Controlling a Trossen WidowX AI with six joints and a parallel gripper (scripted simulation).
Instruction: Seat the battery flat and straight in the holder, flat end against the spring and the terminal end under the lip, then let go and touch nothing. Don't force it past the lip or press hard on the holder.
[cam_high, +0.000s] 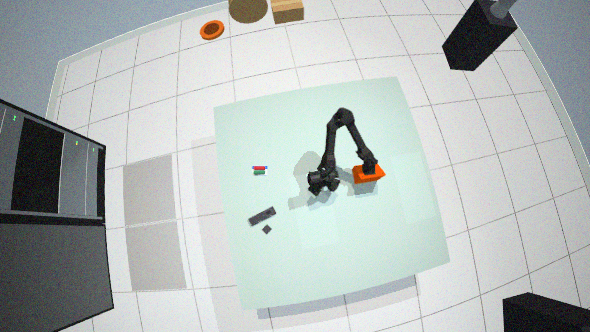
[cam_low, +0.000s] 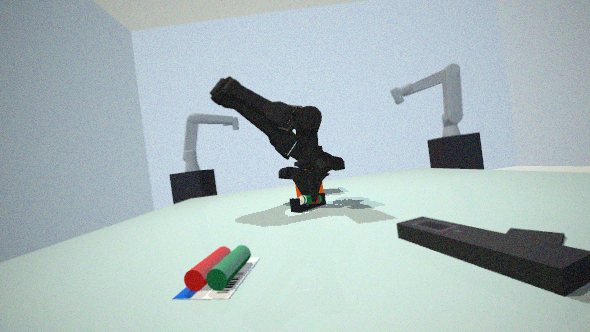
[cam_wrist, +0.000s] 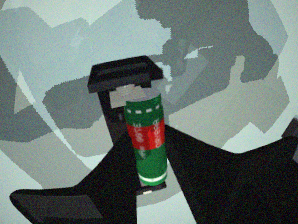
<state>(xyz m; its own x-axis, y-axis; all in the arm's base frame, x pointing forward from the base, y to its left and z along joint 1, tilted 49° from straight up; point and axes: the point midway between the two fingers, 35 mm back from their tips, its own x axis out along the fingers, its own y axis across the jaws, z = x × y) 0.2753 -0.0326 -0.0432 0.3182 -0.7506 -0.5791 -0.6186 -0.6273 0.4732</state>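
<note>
My gripper (cam_wrist: 146, 134) (cam_low: 312, 198) is shut on the green battery with a red band (cam_wrist: 147, 156) (cam_low: 305, 199). The black holder (cam_wrist: 125, 71) (cam_low: 296, 206) stands on the table, directly below the fingers. In the wrist view the battery's grey flat end is against or very near the pale spring plate (cam_wrist: 119, 98); the spring coils are hidden. The white-ringed end is close to the holder's near end piece (cam_wrist: 159, 188); whether it is under the lip cannot be told. The battery looks slightly skewed to the holder. In the exterior view it sits low between the end walls.
A red cylinder (cam_high: 259, 168) (cam_low: 206, 269) and a green cylinder (cam_high: 259, 172) (cam_low: 229, 268) lie on a small printed card (cam_low: 244, 280). A long dark block (cam_high: 262, 216) (cam_low: 490, 252) and a small dark block (cam_high: 267, 229) (cam_low: 536, 237) lie apart. The orange base block (cam_high: 361, 175) is under the arm.
</note>
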